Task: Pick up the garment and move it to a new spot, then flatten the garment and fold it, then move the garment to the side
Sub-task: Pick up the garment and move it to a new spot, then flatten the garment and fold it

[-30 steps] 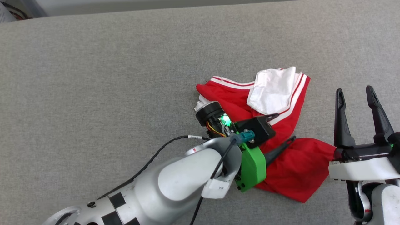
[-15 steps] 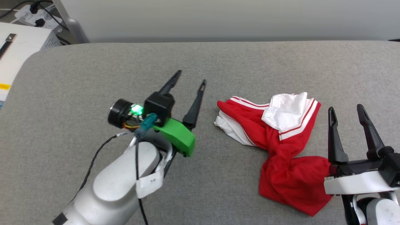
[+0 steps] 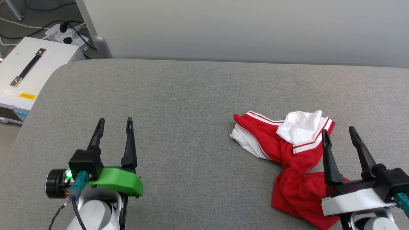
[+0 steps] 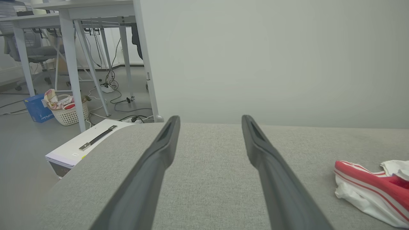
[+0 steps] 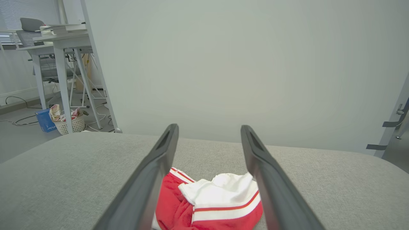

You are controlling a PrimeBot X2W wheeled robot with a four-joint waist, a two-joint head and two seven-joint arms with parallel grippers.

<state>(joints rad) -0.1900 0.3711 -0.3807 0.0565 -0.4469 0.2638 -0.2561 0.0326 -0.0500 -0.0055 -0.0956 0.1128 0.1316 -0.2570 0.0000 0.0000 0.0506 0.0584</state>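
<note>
Swung my left gripper (image 3: 115, 119) back off the garment (image 3: 289, 179). Both sets of fingers are spread and empty, with my right gripper (image 3: 338, 129) held well above the table, probably to start flattening.

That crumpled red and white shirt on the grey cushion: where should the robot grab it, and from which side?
Probably the raised white sleeve atop the crumpled garment: its fold stands up, easy to pinch. Come from above on the robot's right, where the open right end effector is nearest.
</note>
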